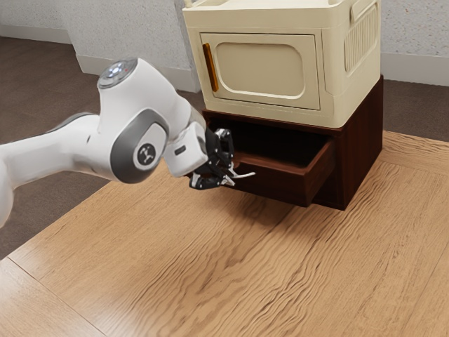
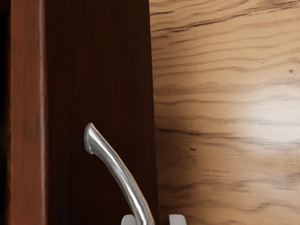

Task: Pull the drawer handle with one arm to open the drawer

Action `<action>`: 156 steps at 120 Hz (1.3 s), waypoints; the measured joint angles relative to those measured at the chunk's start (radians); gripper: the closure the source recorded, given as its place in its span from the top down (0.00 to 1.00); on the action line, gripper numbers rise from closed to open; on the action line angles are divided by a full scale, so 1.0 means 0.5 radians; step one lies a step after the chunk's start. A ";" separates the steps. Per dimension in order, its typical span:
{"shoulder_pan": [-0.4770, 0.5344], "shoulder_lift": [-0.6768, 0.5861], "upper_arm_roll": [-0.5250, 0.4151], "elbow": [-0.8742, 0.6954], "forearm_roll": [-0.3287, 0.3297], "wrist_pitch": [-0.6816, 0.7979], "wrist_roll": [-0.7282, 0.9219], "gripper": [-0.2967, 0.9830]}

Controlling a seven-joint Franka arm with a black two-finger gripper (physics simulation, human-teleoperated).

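Wooden counter [image 1: 210, 281]: carries dark cabinet [image 1: 361, 147], with cream cabinet [image 1: 330, 77] stacked on top. Dark cabinet's drawer [image 1: 273, 184]: partly open, front projecting over counter. Claw [image 1: 230, 177]: at drawer front, partway open, fingertips apart, gap visible on one side of handle; no two-sided hold observed. Curved metal handle [image 1: 245, 175]: on drawer front, reaching between fingertips.

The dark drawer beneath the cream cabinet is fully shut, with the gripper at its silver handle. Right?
Not shut: the exterior view shows the drawer pulled out beneath the cream cabinet. The gripper is at its silver handle.
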 joint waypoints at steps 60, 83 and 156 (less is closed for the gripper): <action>-0.037 -0.317 0.018 -0.352 0.000 0.026 0.031 0.21; -0.039 -0.313 0.018 -0.359 -0.003 0.027 0.040 0.28; -0.137 -0.611 0.088 -0.369 -0.008 -0.155 0.045 0.42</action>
